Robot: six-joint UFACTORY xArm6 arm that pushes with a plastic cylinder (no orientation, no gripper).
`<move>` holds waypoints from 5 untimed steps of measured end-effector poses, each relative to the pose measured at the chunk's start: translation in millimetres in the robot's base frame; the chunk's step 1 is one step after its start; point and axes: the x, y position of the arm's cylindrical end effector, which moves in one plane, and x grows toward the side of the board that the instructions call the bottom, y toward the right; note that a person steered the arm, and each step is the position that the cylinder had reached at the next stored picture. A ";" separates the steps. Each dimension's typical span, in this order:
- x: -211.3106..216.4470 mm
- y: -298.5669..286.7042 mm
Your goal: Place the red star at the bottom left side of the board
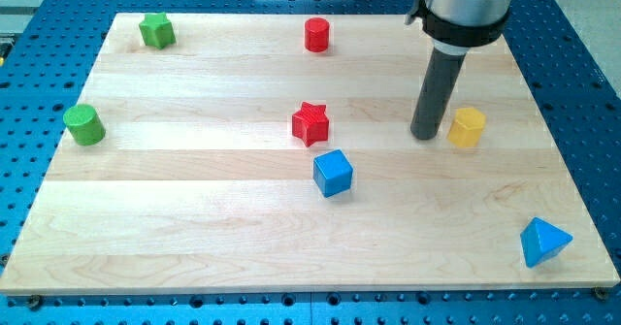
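Observation:
The red star [310, 123] lies near the middle of the wooden board [194, 228]. My tip [425, 135] rests on the board to the star's right, well apart from it. The tip stands just left of a yellow hexagonal block [468, 127], close to it; I cannot tell whether they touch. A blue cube [333, 173] lies just below and right of the star.
A red cylinder [316, 35] stands at the top centre. A green star [156, 30] lies at the top left. A green cylinder [84, 124] stands at the left edge. A blue triangular block [543, 242] lies at the bottom right.

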 end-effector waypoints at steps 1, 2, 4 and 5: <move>15.7 5.2; 6.3 26.8; -9.9 -60.0; -24.6 -124.3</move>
